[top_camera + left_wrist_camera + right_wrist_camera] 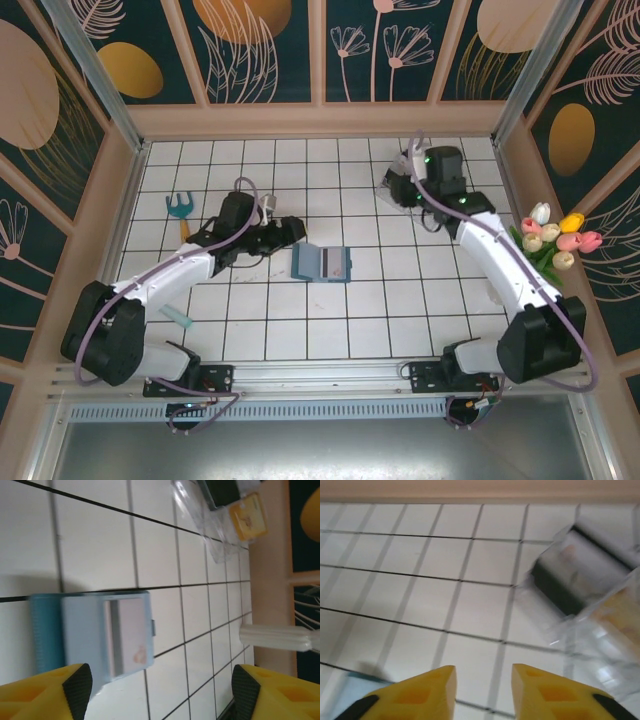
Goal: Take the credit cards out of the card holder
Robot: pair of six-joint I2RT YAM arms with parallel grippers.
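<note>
Left wrist view has the card holder (90,632) at lower left, off-centre under the left gripper (160,692), jaws wide and empty, so closing may shove it aside; the right gripper (484,685) is narrowly open, empty.

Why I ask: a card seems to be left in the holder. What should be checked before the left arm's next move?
1. Left gripper open, nothing between its fingers: ok.
2. Card holder lying open on the table: ok.
3. Pale card sitting in the holder's pocket, waiting to be pulled: ok.
4. Card's edge free enough to pinch: cannot tell, the left wrist view is blurred.
5. Left gripper centred on the card: not ok, the holder lies toward one finger.
6. Right gripper away from the holder, by the clear tray: ok.
</note>
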